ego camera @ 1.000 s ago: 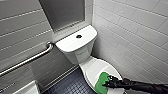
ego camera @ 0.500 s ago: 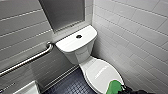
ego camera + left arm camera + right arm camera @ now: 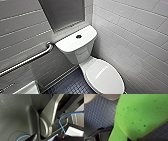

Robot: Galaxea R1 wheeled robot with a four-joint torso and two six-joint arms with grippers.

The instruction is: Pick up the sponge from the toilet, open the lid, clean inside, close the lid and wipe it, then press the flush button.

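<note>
Beside the toilet (image 3: 78, 57): sponge in hand, lid down.

The toilet's white lid (image 3: 105, 77) lies flat and shut over the bowl. Low beside the bowl, above the dark tiled floor (image 3: 97, 112), the green sponge (image 3: 137, 115) hangs clear of any support, so I judge the right claw (image 3: 121, 137) closed on it. The left claw's state I cannot tell. The flush button (image 3: 78, 36) sits mid tank cover (image 3: 70, 43), behind the lid. The pick-up looks done and opening the lid seems the step in hand. That calls for catching the lid's front edge and swinging it back toward the tank.
</note>
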